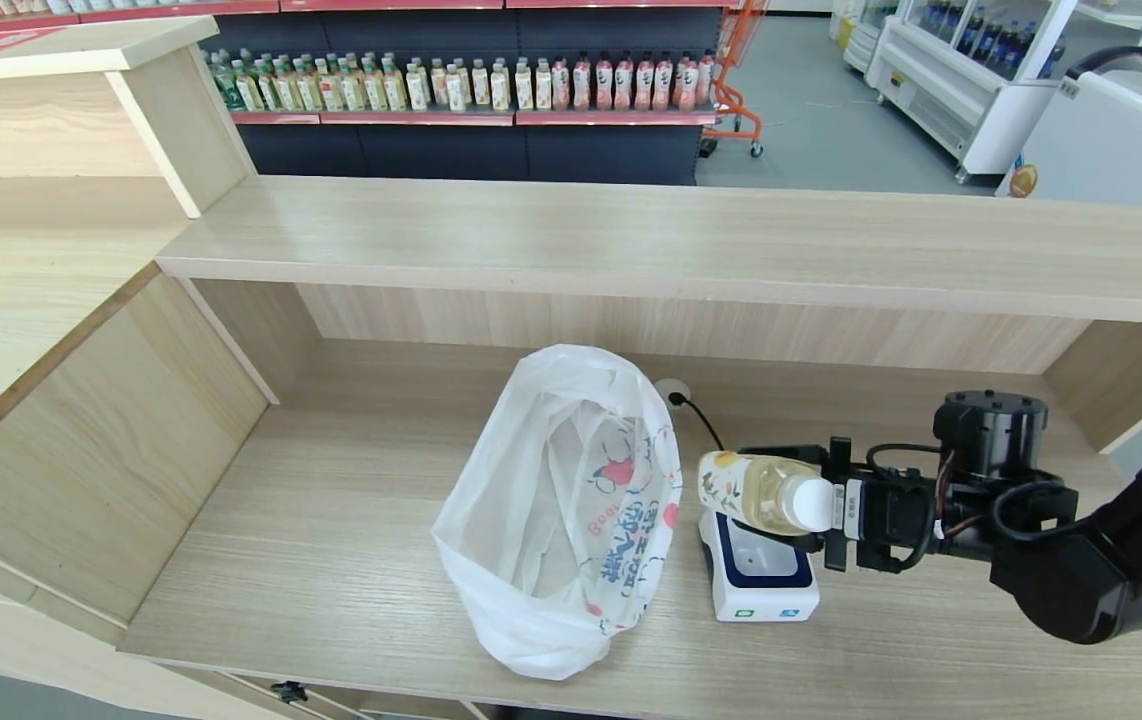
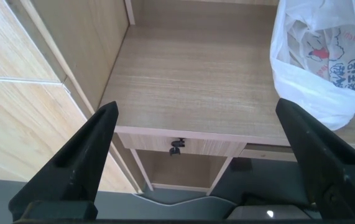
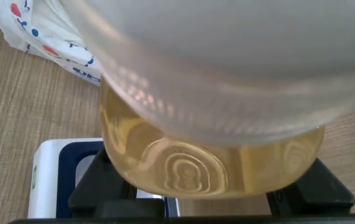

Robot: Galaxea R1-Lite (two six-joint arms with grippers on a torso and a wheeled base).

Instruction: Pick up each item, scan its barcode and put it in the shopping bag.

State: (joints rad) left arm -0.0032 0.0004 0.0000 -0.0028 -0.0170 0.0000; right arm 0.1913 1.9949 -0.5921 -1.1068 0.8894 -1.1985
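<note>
Desk (image 1: 331, 560): light wood. Shopping bag (image 1: 561, 500): white, standing open on it. Scanner (image 1: 761, 585): on the desk just right of the bag. Bottle (image 1: 756, 490), pale yellow drink: held sideways right of the bag, base toward it, pinched at the cap end by my right hand (image 1: 793, 498). Left hand (image 2: 196, 162): spread wide, left of the bag.

The bottle (image 1: 753, 490), its blurred cap (image 3: 227, 62) cut off at the right wrist view's edge, hides the far end of the scanner (image 1: 763, 592).
</note>
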